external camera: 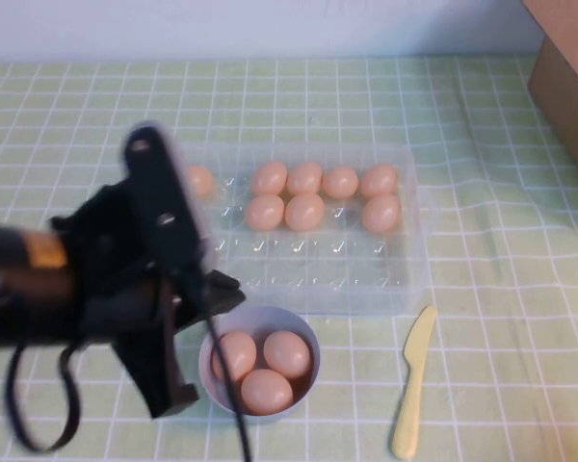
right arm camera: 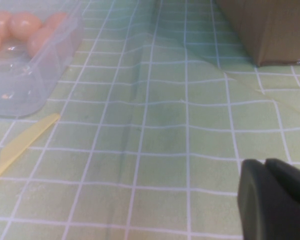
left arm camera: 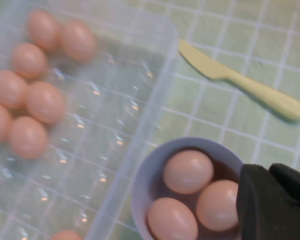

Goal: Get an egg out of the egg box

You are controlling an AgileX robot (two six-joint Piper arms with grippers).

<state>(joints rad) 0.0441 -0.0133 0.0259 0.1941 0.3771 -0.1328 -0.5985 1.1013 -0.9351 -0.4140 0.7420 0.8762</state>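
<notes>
Jaws of my left gripper point(left arm camera: 270, 200) pinched empty beside the bowl point(external camera: 303, 325); right gripper point(right arm camera: 275, 200) parked over the desk, can't tell; next, reopen squarely over an egg point(external camera: 304, 211) in the egg box point(external camera: 405, 279).

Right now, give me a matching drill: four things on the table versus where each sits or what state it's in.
Things:
1. egg box
2. grey bowl
3. yellow plastic knife
4. left gripper

Places/states:
A. lying on the cloth on the robot's right of the bowl
B. shut, empty, by the bowl's rim
C. holding three eggs
D. eggs mostly in its far rows, near cups bare but for one

Pairs: 1-D, 2-C, 3-A, 4-B

Right gripper: over bare cloth, off to the right.
</notes>
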